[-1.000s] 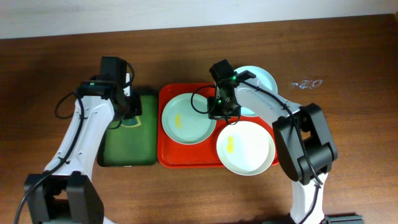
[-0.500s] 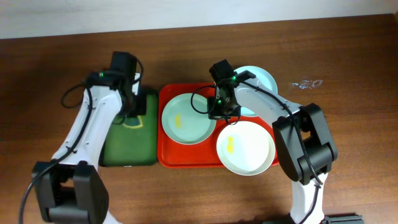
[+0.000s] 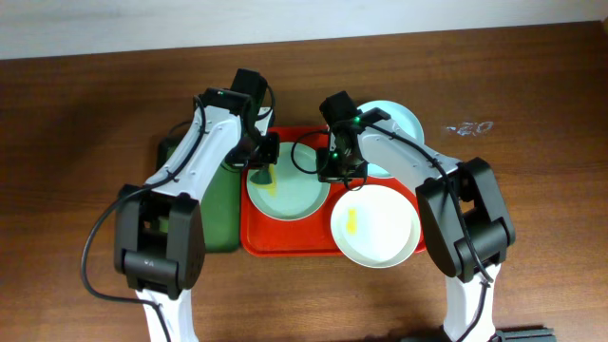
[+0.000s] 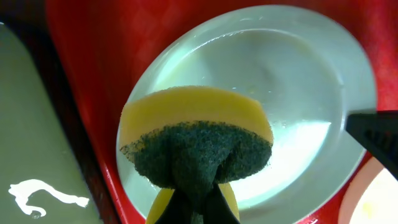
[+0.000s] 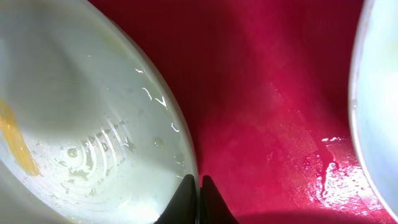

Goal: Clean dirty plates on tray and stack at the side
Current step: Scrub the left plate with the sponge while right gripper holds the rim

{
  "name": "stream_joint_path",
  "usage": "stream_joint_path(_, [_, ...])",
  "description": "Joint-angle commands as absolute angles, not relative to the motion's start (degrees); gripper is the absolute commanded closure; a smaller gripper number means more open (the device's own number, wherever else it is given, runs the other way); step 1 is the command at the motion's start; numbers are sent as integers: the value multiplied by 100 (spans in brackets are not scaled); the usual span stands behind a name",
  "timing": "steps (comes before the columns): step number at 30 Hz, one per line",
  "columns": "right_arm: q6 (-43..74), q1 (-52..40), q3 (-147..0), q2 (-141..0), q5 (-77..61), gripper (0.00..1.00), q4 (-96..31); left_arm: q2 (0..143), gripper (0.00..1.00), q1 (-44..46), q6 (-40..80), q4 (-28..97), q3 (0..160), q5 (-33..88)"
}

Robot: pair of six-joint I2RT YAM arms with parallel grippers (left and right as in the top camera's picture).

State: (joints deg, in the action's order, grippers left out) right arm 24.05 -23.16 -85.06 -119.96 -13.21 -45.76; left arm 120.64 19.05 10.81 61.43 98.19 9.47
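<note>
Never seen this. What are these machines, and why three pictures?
Those are two robot arms at a wooden table. One picture looks down from above; the others come from a camera on each wrist. On the red tray lie a mint plate and a white plate, both smeared yellow; a third plate sits at its far corner. A green tray lies alongside. The left tool is shut on a sponge over the mint plate. The right tool is closed at that plate's rim.
</note>
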Motion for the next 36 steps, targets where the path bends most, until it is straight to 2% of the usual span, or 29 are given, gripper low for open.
stream_joint_path(1, [2451,-2370,-8475,-11942,-1347,96,-4560,12398,100,1909,1223,6123,9848,1007])
stream_joint_path(8, [2451,-2373,-8475,-11942,-1347,96,-4560,12720,100,2093,1262,5863,9566,878])
stream_joint_path(13, [2451,-2373,-8475,-11942,-1350,96,-4584,12792,100,2364,1588,5124,8847,919])
stream_joint_path(17, [2451,-2373,-8475,-11942,-1350,96,-4582,12739,100,2311,1354,5290,9161,2204])
stream_joint_path(18, [2451,-2373,-8475,-11942,-1350,96,-4582,12632,100,2255,1337,5487,9402,2202])
stream_joint_path(21, [2451,-2373,-8475,-11942,-1350,96,-4580,12025,100,1988,1323,5905,9996,1632])
stream_joint_path(22, [2451,-2370,-8475,-11942,-1347,96,-4582,11893,100,1955,1328,5966,9998,1221])
stream_joint_path(23, [2451,-2370,-8475,-11942,-1347,96,-4582,11863,100,1957,1527,6182,9977,290])
stream_joint_path(27, [2451,-2370,-8475,-11942,-1347,96,-4580,11898,100,2049,1717,5533,9087,82])
stream_joint_path(31, [2451,-2370,-8475,-11942,-1347,96,-4580,11913,100,2257,1758,4324,7940,751])
stream_joint_path(34, [2451,-2370,-8475,-11942,-1347,96,-4578,11911,100,2261,1470,4265,7937,2274])
stream_joint_path(36, [2449,-2370,-8475,-11942,-1347,96,-4580,11789,100,2163,1365,4431,8235,2399])
